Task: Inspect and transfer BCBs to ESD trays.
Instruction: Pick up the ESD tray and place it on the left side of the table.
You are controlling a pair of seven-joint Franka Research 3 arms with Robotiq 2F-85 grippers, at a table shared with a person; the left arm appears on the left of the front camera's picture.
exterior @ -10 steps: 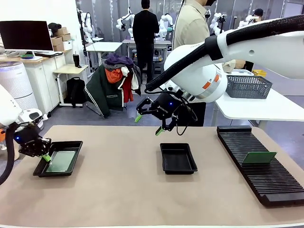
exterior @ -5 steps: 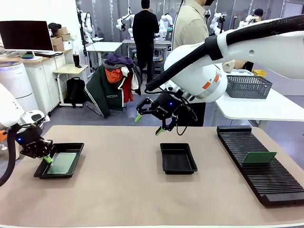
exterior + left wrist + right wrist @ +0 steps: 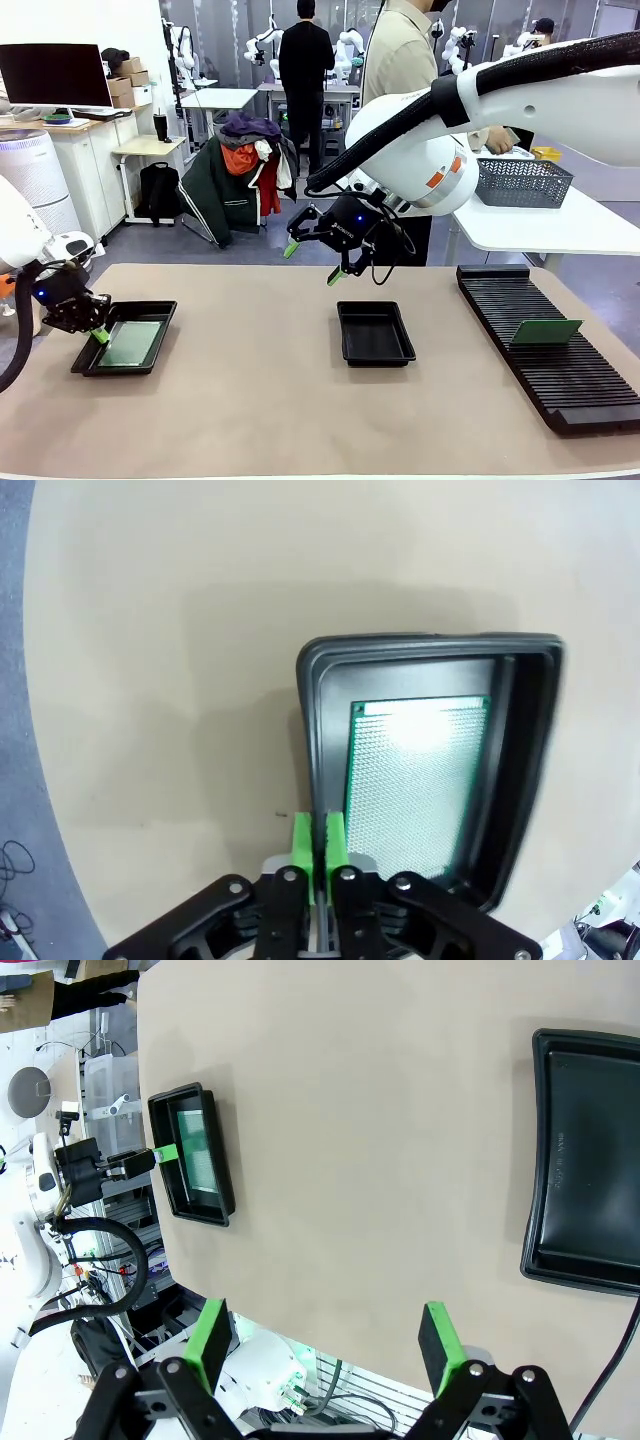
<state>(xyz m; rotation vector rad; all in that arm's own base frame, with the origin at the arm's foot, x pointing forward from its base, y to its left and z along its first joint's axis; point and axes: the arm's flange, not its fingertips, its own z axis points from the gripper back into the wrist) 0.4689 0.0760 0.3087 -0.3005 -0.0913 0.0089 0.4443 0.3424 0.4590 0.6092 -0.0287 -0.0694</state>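
Brown cloth covers the table [image 3: 250, 420], and people stand far behind it. At the left lies a shallow black plastic tray [image 3: 140, 305] [image 3: 430, 645] [image 3: 225, 1180] with a flat green board [image 3: 130, 341] [image 3: 415, 780] [image 3: 200, 1155] inside it. The left gripper [image 3: 97, 333] [image 3: 320, 825] has its green pads almost together, one on each side of this tray's rim. I cannot tell if they squeeze it. In the left wrist view the black fingers hide the tray's near end.

A second black tray [image 3: 375, 333] [image 3: 590, 1160] sits in the middle with nothing in it. The right gripper [image 3: 312, 263] [image 3: 325, 1340] hangs above it with its jaws wide apart, holding nothing. Another green board [image 3: 545, 331] stands tilted in the long black slotted rack [image 3: 500, 300], which the picture's right edge cuts off.

Compared with one second ago, the left tray and left gripper sit a tiny bit nearer the middle. The right arm has not moved.
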